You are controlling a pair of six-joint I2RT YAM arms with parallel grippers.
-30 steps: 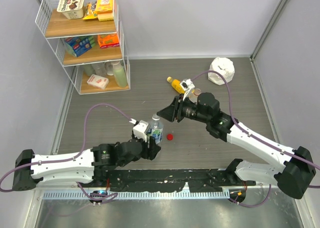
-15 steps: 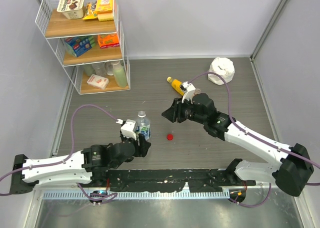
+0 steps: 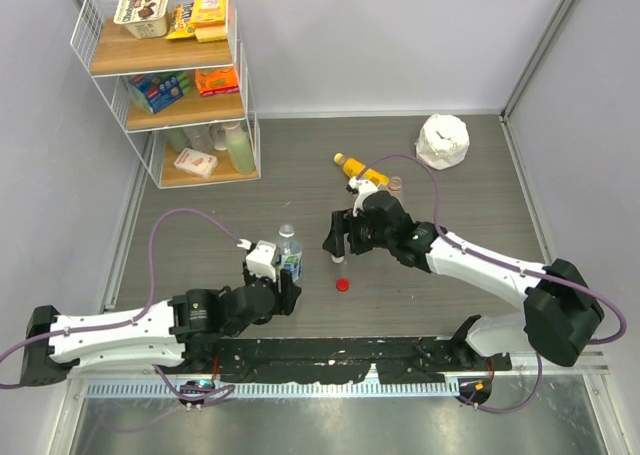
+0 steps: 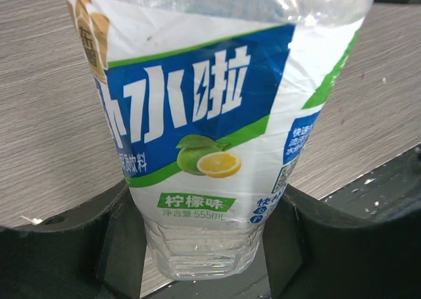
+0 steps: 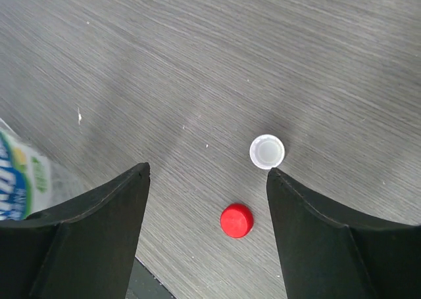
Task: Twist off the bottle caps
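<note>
My left gripper (image 3: 287, 275) (image 4: 207, 243) is shut on the lower body of the clear bottle (image 3: 288, 247) (image 4: 197, 115) with the blue-white label, holding it upright. The right gripper (image 3: 338, 247) (image 5: 207, 174) hangs open just above the table, nothing between its fingers. Under it a red cap (image 5: 236, 220) (image 3: 342, 284) lies on the table. A white cap (image 5: 267, 150) lies upside down by the right finger's tip. The yellow-orange bottle (image 3: 356, 168) lies on its side behind the right arm, its yellow cap on.
A wire shelf (image 3: 165, 75) with packets stands at the back left. A white crumpled bundle (image 3: 443, 140) sits at the back right. A black rail (image 3: 330, 353) runs along the near edge. A small brownish round top (image 3: 394, 183) shows beside the right arm's cable.
The right gripper has dropped toward the table and opened; the white cap now lies on the table. The left arm carried the bottle leftward, and is still moving.
</note>
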